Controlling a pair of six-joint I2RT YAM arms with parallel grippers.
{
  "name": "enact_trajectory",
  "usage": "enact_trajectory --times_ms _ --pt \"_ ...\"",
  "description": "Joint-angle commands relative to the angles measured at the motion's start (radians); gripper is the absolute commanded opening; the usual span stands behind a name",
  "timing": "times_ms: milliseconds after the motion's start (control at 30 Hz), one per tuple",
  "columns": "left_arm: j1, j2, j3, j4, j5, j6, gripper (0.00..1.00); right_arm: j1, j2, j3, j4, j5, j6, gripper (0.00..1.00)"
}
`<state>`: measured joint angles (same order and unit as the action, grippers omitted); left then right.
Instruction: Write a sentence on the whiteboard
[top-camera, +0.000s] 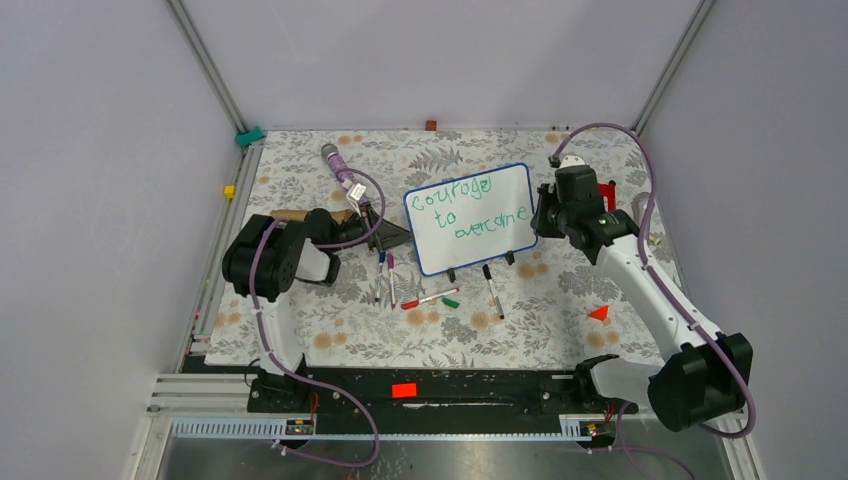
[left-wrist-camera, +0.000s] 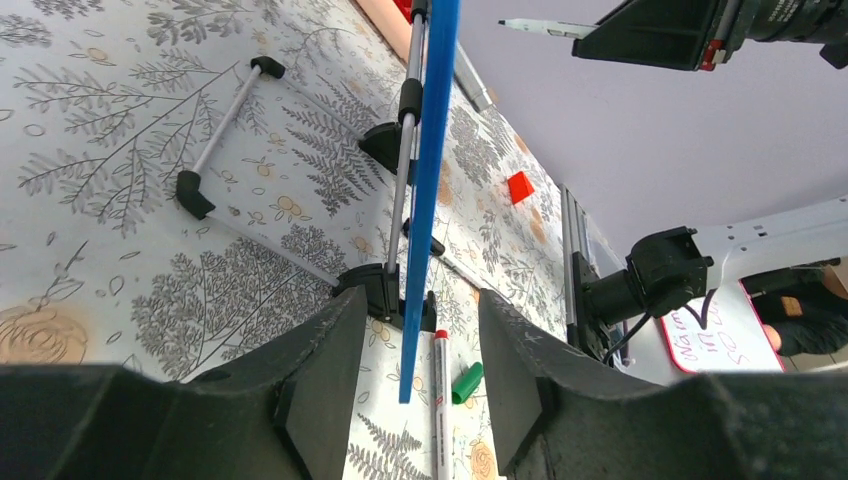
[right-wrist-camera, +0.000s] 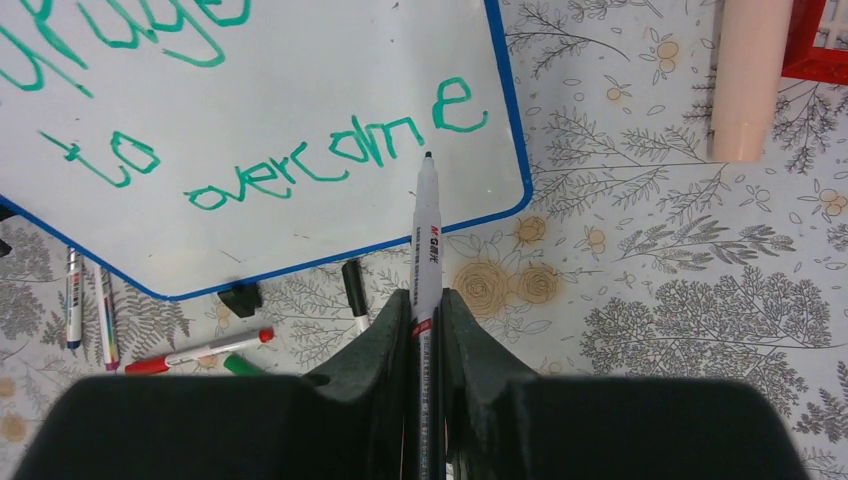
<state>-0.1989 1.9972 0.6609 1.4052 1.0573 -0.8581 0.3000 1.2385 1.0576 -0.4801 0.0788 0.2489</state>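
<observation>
**Item: marker tip at the last word, board edge between parted fingers**

*Whiteboard.* We entered one small glossy white whiteboard with a thin blue frame (top-camera: 438, 255). It stood near the middle of the floral-patterned counter (top-camera: 330, 330), propped on a silver wire stand (left-wrist-camera: 400, 150). Its black clip feet (right-wrist-camera: 240, 297) rested on the counter. The green handwritten sentence (top-camera: 452, 193) read "courage to overcome", and we judged it complete.

*Right fingers.* The right fingers (right-wrist-camera: 385, 350) were clenched on a white-barrelled, dark-tipped marker (right-wrist-camera: 428, 230). Its long axis ran straight out from them toward the end of the written sentence. The tip sat at the gap between the "m" and the "e" of the last word. We could not tell whether it touched the surface.

*Left fingers.* The left fingers (left-wrist-camera: 322, 370) were parted and grasped nothing. The board's blue left edge, seen end-on, stood in the gap between them, clear of both.

*Governing relation.* The board lay directly ahead of the right fingers, in line with the marker. We therefore judged that the coming move, whether a last stroke or a withdrawal, would run along that line. The right arm was nearer the writing, and the left was nearer the frame.

*Sundries.* Several loose markers (top-camera: 430, 298) and a green cap (top-camera: 451, 301) lay on the counter just in front of the board.
</observation>
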Motion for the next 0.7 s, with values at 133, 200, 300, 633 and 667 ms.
enact_trajectory --times_ms 133,200,300,633,667 --pt "0.068 -0.182 -0.164 0.070 -0.139 0.061 0.52 -0.004 -0.081 -0.029 0.043 -0.076 0.015 0.00" --pt "0.089 -0.276 -0.244 0.061 -0.196 0.088 0.57 -0.004 -0.095 -0.037 0.043 -0.077 0.020 0.00" --pt "0.112 -0.437 -0.336 -0.073 -0.317 0.119 0.57 -0.004 -0.107 -0.042 0.043 -0.098 0.025 0.00" --pt "0.044 -0.787 0.154 -1.842 -0.846 0.710 0.67 0.056 -0.086 0.039 0.024 -0.129 0.002 0.00" --pt "0.058 -0.784 0.162 -1.875 -0.818 0.722 0.66 0.068 -0.081 0.052 0.020 -0.128 0.002 0.00"
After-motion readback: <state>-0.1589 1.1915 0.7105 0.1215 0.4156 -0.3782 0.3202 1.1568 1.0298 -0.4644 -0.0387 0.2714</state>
